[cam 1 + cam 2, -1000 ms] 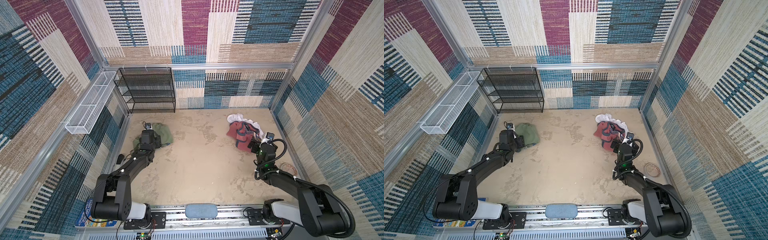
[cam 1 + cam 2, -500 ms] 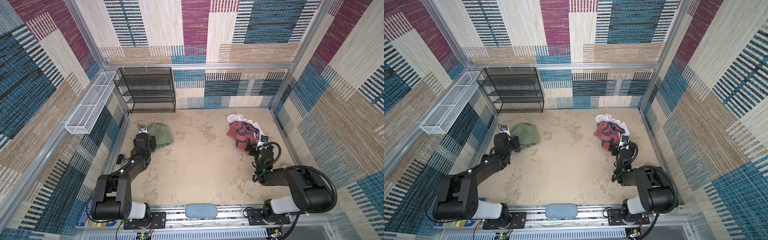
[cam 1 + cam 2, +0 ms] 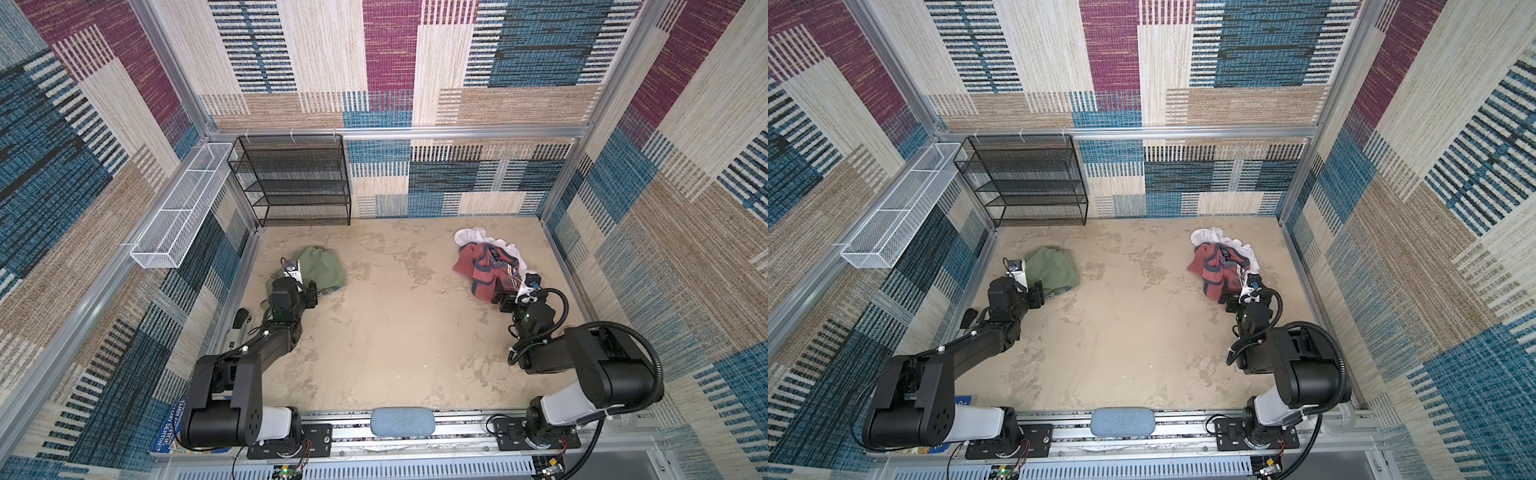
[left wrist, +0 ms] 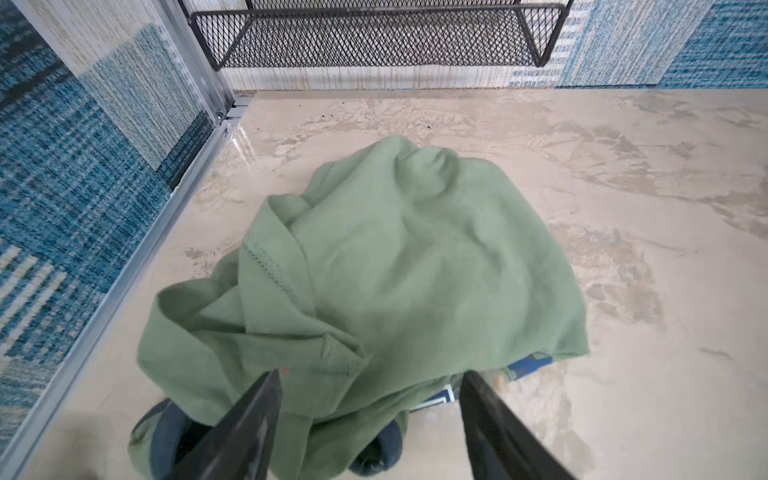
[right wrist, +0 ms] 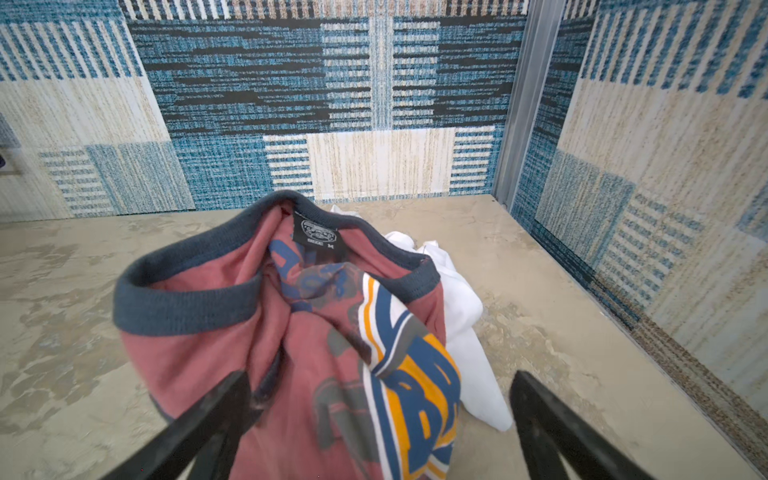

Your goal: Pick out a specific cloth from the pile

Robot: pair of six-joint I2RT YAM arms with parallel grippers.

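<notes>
Olive-green cloth (image 3: 325,269) lies crumpled, far left, well apart from pile (image 3: 484,266). Pile far right: rust-red shirt (image 5: 199,353) on top, white garment (image 5: 465,311) behind, navy-orange striped piece (image 5: 415,374).

Bright even light, blurred wrist-view foreground

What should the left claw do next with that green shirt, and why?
Probably go down and close on the cloth. The green cloth already lies alone, well apart from the pile on the other side, and the left claw stands open over the cloth's near edge, gripping nothing, so the picking seems still to come.
</notes>
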